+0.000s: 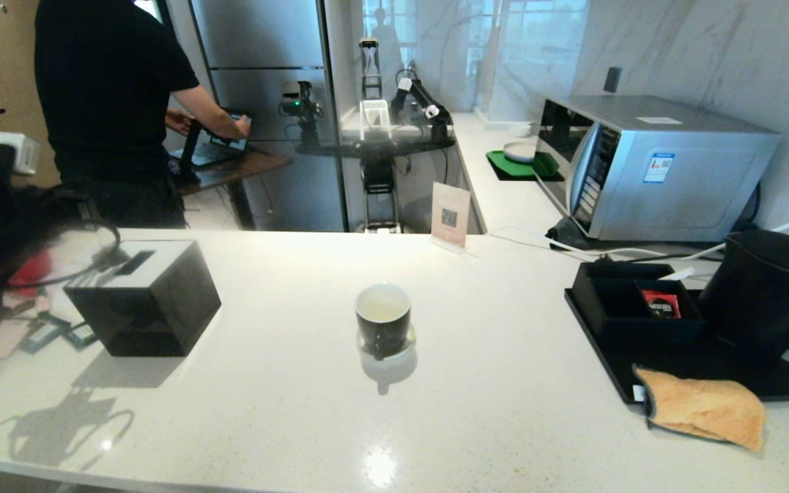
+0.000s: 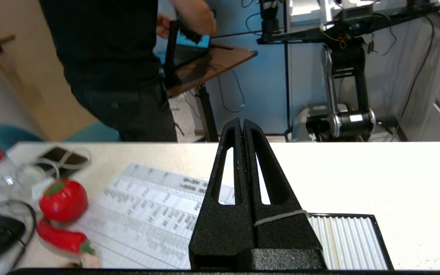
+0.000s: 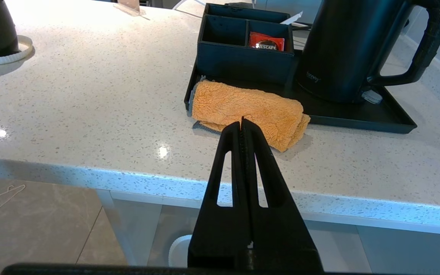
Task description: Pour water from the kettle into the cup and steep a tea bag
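Cup [image 1: 383, 317] sits mid-worktop [image 1: 490, 383], kettle [image 1: 764, 298] w/ handle outward far right of it, prob. for easy grabbing; both claws, left [image 2: 242, 123] & right [image 3: 241, 121], pressed together, empty.

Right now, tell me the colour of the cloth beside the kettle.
Orange; the cloth lying against the tray beside the kettle shows best in the right wrist view.

- A pale speckled stone desk [image 1: 504, 411] fills the foreground, with bright ceiling light glaring off its surface.
- White marble-veined wall [image 1: 709, 55] rises behind a silver microwave [image 1: 648, 174] at the right.
- A steel refrigerator [image 1: 264, 68] stands at the back, beside a glossy marble wall reflecting bluish daylight.
- A small wooden side table [image 2: 212, 65] sits behind the desk, with a person in black [image 1: 107, 103] standing at it.
- Grey-beige tile floor [image 3: 33, 229] shows below the desk's edge.
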### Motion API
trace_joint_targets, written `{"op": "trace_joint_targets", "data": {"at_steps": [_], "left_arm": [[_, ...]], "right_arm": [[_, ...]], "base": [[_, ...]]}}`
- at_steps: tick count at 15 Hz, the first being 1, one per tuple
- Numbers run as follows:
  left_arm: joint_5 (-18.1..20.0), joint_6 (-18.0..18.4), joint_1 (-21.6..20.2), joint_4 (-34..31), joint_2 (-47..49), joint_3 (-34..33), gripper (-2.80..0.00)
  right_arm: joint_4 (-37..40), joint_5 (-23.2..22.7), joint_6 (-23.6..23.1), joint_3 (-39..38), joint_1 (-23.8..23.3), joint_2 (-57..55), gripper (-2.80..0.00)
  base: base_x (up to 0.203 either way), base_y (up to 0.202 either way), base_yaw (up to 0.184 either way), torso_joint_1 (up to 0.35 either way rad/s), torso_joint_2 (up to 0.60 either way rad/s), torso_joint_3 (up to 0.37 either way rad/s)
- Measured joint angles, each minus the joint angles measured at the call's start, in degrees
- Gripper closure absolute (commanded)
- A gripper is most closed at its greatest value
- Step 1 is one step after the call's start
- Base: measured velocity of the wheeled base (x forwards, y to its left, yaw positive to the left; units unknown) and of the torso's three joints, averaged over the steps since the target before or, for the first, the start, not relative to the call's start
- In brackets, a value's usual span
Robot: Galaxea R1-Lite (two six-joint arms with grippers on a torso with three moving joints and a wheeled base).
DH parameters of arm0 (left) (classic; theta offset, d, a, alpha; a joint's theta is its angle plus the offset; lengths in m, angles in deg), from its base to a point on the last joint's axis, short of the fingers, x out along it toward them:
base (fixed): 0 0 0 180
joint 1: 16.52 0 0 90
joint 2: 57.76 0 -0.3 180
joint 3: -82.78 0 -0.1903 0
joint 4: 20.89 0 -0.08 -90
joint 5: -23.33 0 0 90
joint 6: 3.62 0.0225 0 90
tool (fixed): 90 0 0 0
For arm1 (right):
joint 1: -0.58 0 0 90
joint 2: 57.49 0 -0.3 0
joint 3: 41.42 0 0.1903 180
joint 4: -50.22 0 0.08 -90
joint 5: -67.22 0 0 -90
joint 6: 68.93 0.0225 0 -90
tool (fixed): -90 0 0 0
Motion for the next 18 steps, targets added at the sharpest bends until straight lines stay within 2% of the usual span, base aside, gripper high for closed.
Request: {"op": "trace_joint_targets", "data": {"at_steps": [2, 6, 10, 18], "left_arm": [[-0.9, -1.7, 0.1, 0.0, 0.9, -0.3, 0.00], [-3.4, -2.5, 0.4, 0.3, 2.1, -0.5, 0.00], [-6.5, -5.6, 1.8, 0.8, 3.0, -0.5, 0.00], [-6.8, -7.8, 2.0, 0.7, 5.1, -1.5, 0.00]], "right_arm": [[0.0, 0.0, 0.0, 0.0, 0.0, 0.0, 0.00], [0.0, 0.0, 0.0, 0.0, 0.0, 0.0, 0.00], [0.0, 0.0, 0.0, 0.0, 0.0, 0.0, 0.00], [0.0, 0.0, 0.0, 0.0, 0.0, 0.0, 0.00]], "base": [[0.000, 0.000, 0.000, 0.000, 0.00, 0.000], [0.000, 0.000, 0.000, 0.000, 0.00, 0.000], [0.000, 0.000, 0.000, 0.000, 0.00, 0.000], [0.000, 0.000, 0.000, 0.000, 0.00, 0.000]]}}
